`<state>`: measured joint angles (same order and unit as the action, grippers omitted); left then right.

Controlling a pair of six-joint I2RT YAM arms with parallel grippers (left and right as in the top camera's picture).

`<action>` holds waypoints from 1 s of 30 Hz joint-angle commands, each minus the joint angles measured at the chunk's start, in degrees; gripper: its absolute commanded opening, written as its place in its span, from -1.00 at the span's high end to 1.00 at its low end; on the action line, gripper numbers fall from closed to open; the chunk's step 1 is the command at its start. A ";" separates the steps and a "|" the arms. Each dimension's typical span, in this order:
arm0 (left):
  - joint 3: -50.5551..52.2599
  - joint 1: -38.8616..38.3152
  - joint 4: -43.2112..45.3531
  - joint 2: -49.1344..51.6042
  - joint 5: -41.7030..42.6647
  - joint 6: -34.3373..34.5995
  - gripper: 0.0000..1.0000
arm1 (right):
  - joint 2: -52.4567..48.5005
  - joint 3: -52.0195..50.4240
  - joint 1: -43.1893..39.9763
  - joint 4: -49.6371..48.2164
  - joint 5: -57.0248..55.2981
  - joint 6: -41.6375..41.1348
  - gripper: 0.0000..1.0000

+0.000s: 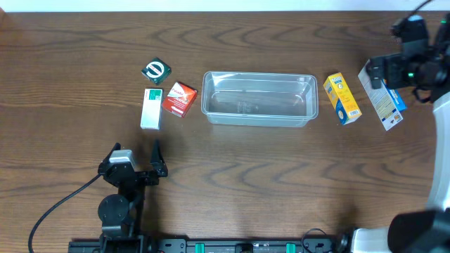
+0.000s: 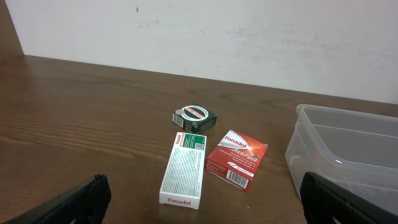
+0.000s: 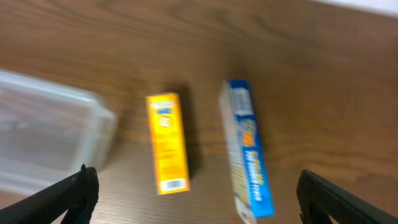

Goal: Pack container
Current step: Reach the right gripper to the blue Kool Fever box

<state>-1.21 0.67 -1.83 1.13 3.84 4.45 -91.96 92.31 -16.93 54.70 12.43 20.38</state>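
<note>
Zero items packed so far. The clear rectangular plastic tub (image 1: 208,98) is sat empty mid-counter (image 1: 281,183), w/ the green box (image 1: 155,70), white box (image 1: 151,108), red box (image 1: 180,98), yellow box (image 1: 342,98) and blue box (image 1: 383,105) left outside it. Both jaws are seen wide open, nothing gripped.

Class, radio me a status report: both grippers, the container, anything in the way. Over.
Left gripper open, empty. Right gripper open, empty. Container upright, empty. Red box, yellow box beside it, nothing blocking.

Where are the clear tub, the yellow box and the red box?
clear tub (image 1: 259,100), overhead view, bare floor.
yellow box (image 3: 167,142), right wrist view, top face.
red box (image 2: 237,160), left wrist view, top face.
</note>
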 commanded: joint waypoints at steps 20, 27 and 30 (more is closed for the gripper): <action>0.98 0.26 -1.92 -0.09 0.00 -0.35 -0.96 | -19.23 1.11 -3.82 -5.53 -3.21 3.06 -0.95; 0.98 0.26 -1.92 -0.09 0.00 -0.35 -0.96 | -22.62 1.11 -4.90 -6.36 -3.85 3.26 -0.85; 0.98 0.26 -1.90 -0.09 0.00 -0.35 -0.96 | -23.78 1.07 -5.01 -6.78 -4.02 3.30 -0.79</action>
<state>-1.21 0.67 -1.83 1.13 3.84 4.45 -114.41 92.31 -21.17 48.21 8.99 23.24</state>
